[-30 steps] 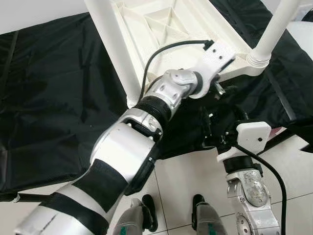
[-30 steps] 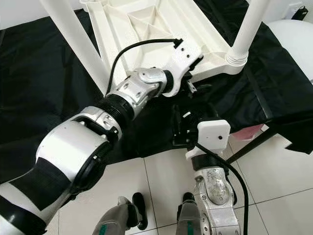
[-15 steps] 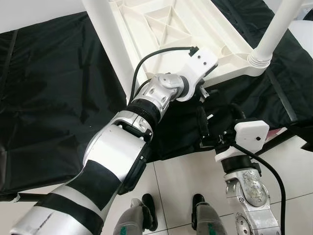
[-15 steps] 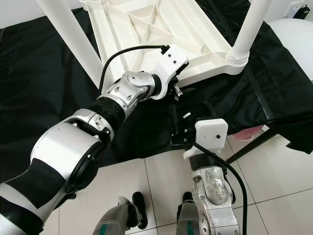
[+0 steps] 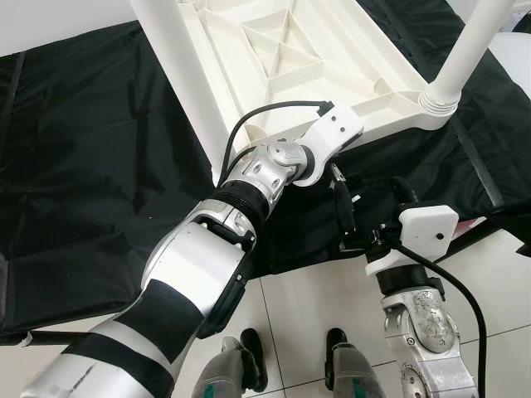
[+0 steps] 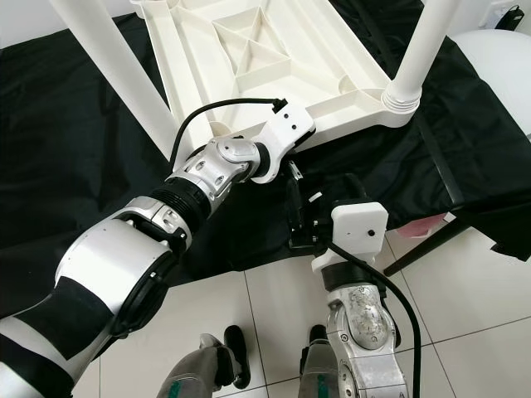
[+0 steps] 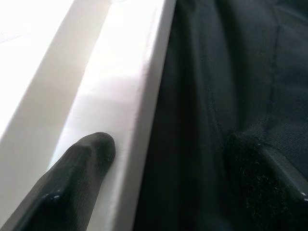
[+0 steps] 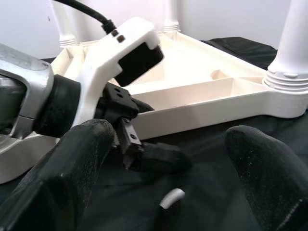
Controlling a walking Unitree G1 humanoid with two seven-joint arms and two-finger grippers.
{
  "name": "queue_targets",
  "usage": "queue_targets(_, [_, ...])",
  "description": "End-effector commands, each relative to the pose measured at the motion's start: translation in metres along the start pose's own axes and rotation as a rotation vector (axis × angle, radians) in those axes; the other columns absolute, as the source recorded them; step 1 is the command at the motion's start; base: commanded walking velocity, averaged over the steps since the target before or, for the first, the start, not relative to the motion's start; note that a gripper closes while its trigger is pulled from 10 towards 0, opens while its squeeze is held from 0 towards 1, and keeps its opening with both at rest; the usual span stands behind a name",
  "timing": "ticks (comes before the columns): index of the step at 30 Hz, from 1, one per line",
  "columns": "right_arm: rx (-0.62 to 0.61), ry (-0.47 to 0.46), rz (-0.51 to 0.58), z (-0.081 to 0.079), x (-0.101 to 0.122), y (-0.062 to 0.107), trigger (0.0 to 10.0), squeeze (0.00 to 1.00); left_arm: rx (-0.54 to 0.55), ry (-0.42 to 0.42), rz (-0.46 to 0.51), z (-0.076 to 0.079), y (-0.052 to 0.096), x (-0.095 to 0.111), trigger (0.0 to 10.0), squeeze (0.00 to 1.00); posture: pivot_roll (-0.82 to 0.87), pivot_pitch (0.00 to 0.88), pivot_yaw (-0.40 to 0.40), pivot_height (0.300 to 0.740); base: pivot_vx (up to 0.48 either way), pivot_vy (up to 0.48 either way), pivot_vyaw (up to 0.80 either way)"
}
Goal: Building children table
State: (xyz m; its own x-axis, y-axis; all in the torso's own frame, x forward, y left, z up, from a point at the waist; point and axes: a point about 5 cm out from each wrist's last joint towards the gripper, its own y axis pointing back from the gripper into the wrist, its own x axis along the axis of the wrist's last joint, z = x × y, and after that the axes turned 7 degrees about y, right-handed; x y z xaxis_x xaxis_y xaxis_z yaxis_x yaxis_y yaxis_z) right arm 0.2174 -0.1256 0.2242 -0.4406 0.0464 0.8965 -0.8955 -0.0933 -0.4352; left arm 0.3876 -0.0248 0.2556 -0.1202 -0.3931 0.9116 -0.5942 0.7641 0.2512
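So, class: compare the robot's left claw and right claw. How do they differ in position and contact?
The left claw straddles the white table top's near rim, one finger lying on the plastic; the right claw hangs open over the black cloth, touching nothing. The left reaches further forward; the right stays nearer the robot. Both are open, with black fingers.

Left arm's wrist [image 5: 319, 149] now sits lower and further toward the robot's left along the near rim of the upturned white table [image 5: 282, 50] than a second ago. Left gripper [image 7: 163, 163] straddles that rim: one finger [image 7: 82, 168] on white plastic, the other over the black cloth [image 5: 91, 149].
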Motion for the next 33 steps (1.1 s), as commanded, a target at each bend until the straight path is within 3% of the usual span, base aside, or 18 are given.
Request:
queue_targets(1, [0.015, -0.015, -0.012, -0.004, -0.001, 0.002, 10.0, 0.0, 0.274, 0.019, -0.064, -0.019, 0.007, -0.026, 10.0, 0.0, -0.25, 0.317, 0.163, 0.74, 0.0, 0.0, 0.0])
queue_targets(8, [0.026, -0.016, -0.013, -0.006, -0.002, 0.001, 10.0, 0.0, 0.306, 0.026, -0.06, -0.026, 0.012, -0.025, 10.0, 0.0, -0.25, 0.312, 0.159, 0.74, 0.0, 0.0, 0.0])
queue_targets(21, [0.022, -0.009, -0.015, -0.004, -0.002, 0.001, 10.0, 0.0, 0.297, 0.037, -0.024, -0.026, 0.011, -0.014, 10.0, 0.0, -0.25, 0.317, 0.156, 0.74, 0.0, 0.0, 0.0])
queue_targets(33, [0.01, 0.003, -0.007, -0.004, -0.001, 0.0, 10.0, 0.0, 0.246, 0.036, 0.046, -0.009, -0.002, 0.012, 10.0, 0.0, -0.27, 0.319, 0.173, 0.74, 0.0, 0.0, 0.0])
